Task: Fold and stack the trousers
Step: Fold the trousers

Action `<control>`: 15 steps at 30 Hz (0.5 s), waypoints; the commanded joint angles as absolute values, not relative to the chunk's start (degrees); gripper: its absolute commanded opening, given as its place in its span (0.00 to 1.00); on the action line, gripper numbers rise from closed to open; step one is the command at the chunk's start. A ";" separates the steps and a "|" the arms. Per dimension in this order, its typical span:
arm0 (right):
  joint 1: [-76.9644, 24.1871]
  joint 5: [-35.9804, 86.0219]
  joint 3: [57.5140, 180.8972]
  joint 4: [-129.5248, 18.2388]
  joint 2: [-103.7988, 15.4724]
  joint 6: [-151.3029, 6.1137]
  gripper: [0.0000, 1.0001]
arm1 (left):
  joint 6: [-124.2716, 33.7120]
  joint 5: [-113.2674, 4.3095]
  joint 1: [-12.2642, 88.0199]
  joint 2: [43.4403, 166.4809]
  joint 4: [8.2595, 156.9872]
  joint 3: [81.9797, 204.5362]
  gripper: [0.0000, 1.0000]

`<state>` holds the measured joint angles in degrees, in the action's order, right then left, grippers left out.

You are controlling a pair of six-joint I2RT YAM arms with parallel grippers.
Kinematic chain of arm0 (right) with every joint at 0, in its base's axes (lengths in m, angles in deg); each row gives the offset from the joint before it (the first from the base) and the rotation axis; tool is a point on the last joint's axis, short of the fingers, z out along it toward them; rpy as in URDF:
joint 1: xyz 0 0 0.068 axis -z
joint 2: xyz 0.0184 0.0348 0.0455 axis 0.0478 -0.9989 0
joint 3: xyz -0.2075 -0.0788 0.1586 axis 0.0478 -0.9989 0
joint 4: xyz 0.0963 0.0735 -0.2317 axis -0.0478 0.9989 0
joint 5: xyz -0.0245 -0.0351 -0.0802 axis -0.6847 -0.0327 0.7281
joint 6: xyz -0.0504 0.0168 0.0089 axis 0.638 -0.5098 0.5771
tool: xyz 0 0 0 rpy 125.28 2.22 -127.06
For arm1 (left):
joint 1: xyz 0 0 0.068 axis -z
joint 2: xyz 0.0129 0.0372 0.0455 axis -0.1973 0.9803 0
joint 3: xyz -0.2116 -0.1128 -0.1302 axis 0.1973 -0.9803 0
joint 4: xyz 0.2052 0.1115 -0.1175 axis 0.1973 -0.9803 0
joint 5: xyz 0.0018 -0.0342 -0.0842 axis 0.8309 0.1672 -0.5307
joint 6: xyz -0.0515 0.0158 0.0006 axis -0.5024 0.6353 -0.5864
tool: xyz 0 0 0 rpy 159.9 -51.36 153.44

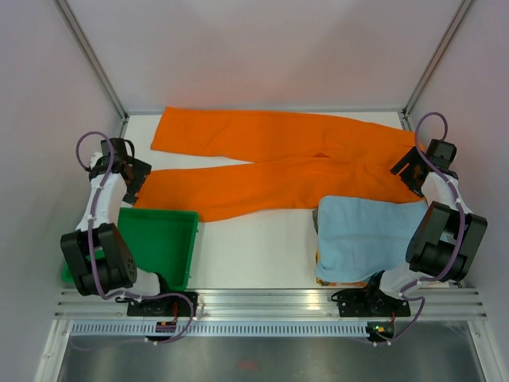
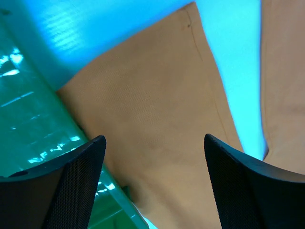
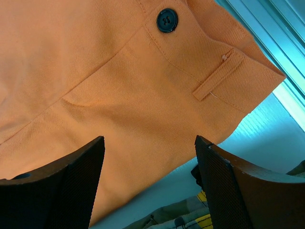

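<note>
The trousers (image 1: 278,163) lie flat across the far half of the counter (image 1: 254,247). Their long axis runs from 9 to 3 o'clock, with the waist at 3, both hems at 9 and the legs slightly parted. The left arm reaches toward 11, and its tool (image 1: 134,180) hangs spread and empty over the nearer leg's hem. The right tool (image 1: 407,169) is likewise spread and empty, above the waistband beside the button (image 3: 167,20).
</note>
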<state>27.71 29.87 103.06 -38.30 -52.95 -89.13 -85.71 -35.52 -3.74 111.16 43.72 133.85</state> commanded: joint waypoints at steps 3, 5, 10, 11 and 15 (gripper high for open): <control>27.87 30.11 102.90 -39.63 -52.64 -89.51 0.83 | -86.34 -38.22 -0.93 118.75 48.70 133.75 0.87; 27.87 30.29 102.81 -39.63 -52.56 -89.33 0.83 | -86.78 -37.00 -0.40 121.64 48.62 133.75 0.87; 27.87 31.08 102.63 -39.45 -52.64 -89.25 0.83 | -88.28 -35.76 -0.05 126.58 47.39 133.05 0.86; 27.87 31.25 102.63 -39.45 -52.64 -89.25 0.83 | -89.32 -35.58 -0.05 127.28 46.86 132.88 0.87; 27.87 31.43 102.90 -39.63 -53.35 -89.42 0.83 | -90.92 -34.88 0.04 130.44 46.41 131.04 0.80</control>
